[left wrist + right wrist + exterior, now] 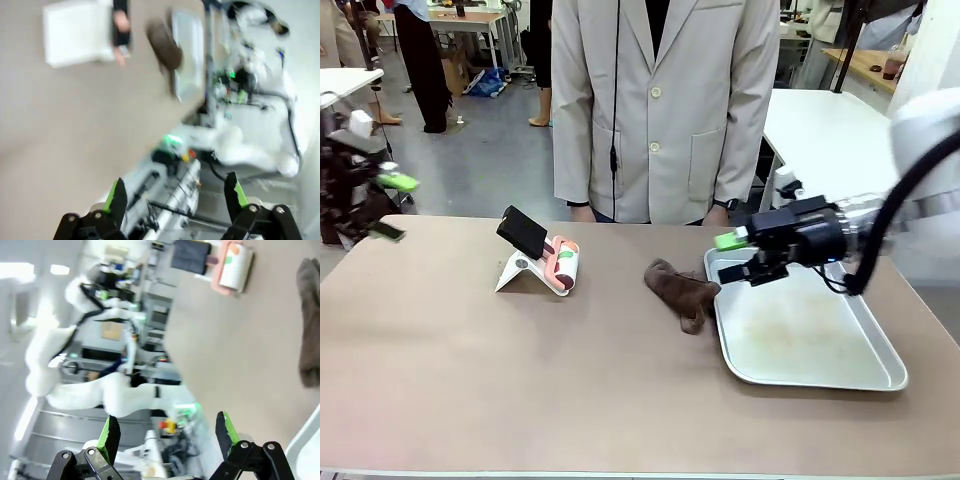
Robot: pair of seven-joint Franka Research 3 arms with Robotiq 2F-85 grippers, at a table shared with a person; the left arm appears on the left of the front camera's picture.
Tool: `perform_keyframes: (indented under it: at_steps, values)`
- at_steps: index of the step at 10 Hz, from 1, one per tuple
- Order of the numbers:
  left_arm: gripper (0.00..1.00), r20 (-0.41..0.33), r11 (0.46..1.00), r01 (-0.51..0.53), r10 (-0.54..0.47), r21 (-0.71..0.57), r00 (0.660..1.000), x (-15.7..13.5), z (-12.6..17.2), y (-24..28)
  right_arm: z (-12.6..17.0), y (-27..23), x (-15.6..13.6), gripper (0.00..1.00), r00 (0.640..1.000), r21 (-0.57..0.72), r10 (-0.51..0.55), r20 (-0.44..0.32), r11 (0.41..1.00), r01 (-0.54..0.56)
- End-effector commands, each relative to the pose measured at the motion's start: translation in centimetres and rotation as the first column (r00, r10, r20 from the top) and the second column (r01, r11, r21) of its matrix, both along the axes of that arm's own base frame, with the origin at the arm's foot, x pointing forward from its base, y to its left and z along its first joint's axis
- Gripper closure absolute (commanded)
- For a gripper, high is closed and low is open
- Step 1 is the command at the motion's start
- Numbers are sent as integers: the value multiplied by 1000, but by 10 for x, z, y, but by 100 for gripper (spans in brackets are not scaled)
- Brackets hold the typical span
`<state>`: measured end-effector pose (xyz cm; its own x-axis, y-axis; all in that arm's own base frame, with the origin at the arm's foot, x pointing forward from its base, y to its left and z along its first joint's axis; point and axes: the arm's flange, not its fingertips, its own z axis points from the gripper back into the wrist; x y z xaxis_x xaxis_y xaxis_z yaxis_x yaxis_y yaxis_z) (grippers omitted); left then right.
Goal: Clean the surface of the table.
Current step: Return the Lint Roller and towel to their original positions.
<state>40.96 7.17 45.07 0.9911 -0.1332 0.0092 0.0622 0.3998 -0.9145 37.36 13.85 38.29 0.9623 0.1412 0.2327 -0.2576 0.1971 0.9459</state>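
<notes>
We see our right gripper (pixel 744 255) wide open and empty, hovering over the far left corner of the silver tray (pixel 820 370) on the taupe desk (pixel 520 370). Just beside it lies a crumpled brown cloth (pixel 682 290), touching the tray's edge. Our left gripper (pixel 392 205), also spread wide and holding nothing, hangs off the desk's far-left edge, well apart from the lint roller (pixel 563 264).

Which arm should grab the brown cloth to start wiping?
Probably the right. Its tool hangs open just beside the brown cloth at the tray's left rim. The left tool is off the table's far left corner.
</notes>
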Motion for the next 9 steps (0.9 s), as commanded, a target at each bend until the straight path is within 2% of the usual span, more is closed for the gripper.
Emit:
perform_keyframes:
  at_steps: [1,3,5,7,9]
  values:
    - [0,-21,991,40,-43,-131,999,-22,-13,37,13,-46,-18,0,988,93,-72,-133,992,85]
    - [0,1,961,-49,51,-271,999,-53,-30,67,19,-88,-33,0,981,181,-129,-144,971,155]
    - [0,-2,929,-152,161,-338,987,-68,-42,88,21,-134,-44,0,968,168,-186,-170,962,215]
    - [0,11,906,-144,162,-398,987,-70,-44,102,18,-169,-47,0,949,102,-246,-196,958,269]
    - [0,16,900,-146,167,-412,986,-67,-44,102,13,-183,-47,0,947,38,-254,-194,963,266]
